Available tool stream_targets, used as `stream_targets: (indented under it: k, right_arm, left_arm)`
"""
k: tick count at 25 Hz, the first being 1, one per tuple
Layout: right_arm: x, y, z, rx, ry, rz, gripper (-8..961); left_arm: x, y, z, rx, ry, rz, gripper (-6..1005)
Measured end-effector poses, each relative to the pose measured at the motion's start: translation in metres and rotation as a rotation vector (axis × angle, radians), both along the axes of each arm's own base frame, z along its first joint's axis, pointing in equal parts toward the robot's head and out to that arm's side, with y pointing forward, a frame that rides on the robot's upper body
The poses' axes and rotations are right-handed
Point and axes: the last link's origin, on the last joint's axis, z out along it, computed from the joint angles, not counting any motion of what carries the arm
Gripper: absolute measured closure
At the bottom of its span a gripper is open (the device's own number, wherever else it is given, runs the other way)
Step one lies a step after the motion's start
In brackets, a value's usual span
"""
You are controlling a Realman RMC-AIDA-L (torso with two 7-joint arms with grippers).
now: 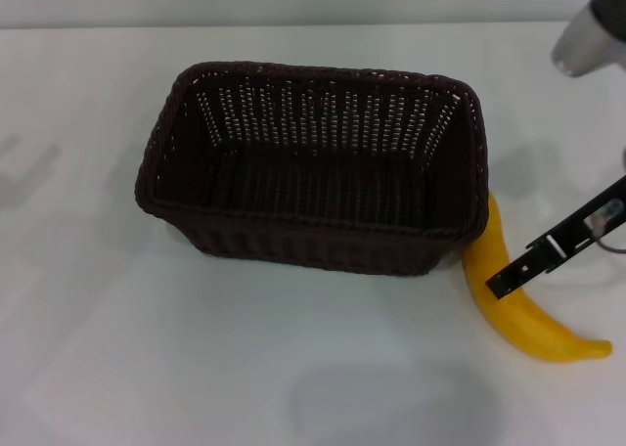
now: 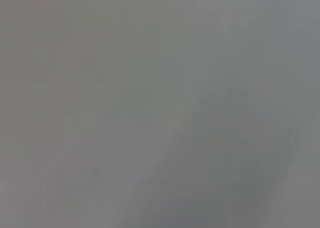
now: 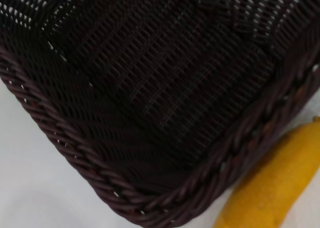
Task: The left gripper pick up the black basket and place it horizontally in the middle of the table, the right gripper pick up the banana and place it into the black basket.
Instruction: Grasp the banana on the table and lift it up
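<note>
The black basket (image 1: 315, 217) stands upright with its long side across the middle of the white table (image 1: 137, 348), and it holds nothing. The yellow banana (image 1: 536, 331) lies on the table against the basket's right end, its dark tip pointing right. My right gripper (image 1: 501, 286) reaches in from the right edge and hangs over the banana's middle, just off the basket's right front corner. The right wrist view looks down on the basket's corner rim (image 3: 75, 153) with the banana (image 3: 272, 188) beside it. My left gripper is out of view, and the left wrist view shows only plain grey.
The right arm's silver-grey housing (image 1: 590, 37) hangs at the top right corner. A pale wall edge (image 1: 293, 1) runs along the back of the table. Bare tabletop lies left of and in front of the basket.
</note>
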Motion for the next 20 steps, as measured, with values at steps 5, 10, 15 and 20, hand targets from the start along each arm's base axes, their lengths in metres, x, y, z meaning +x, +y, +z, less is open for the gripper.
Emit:
stream_targets:
  k: [5, 10, 15, 20]
  right_arm:
    - [-0.003, -0.003, -0.017, -0.020, -0.037, 0.007, 112]
    - [0.002, -0.003, -0.028, -0.028, -0.076, 0.000, 112]
    - [0.005, -0.005, -0.036, -0.034, -0.125, 0.013, 111]
    - [0.006, -0.007, -0.039, -0.043, -0.170, 0.034, 164]
  left_arm:
    - [-0.001, -0.001, -0.001, 0.001, 0.005, -0.001, 245]
    - [-0.002, -0.002, -0.003, -0.002, 0.008, 0.000, 246]
    - [-0.003, -0.004, -0.001, -0.001, 0.011, 0.002, 246]
    - [-0.003, -0.004, -0.001, -0.001, 0.012, 0.001, 246]
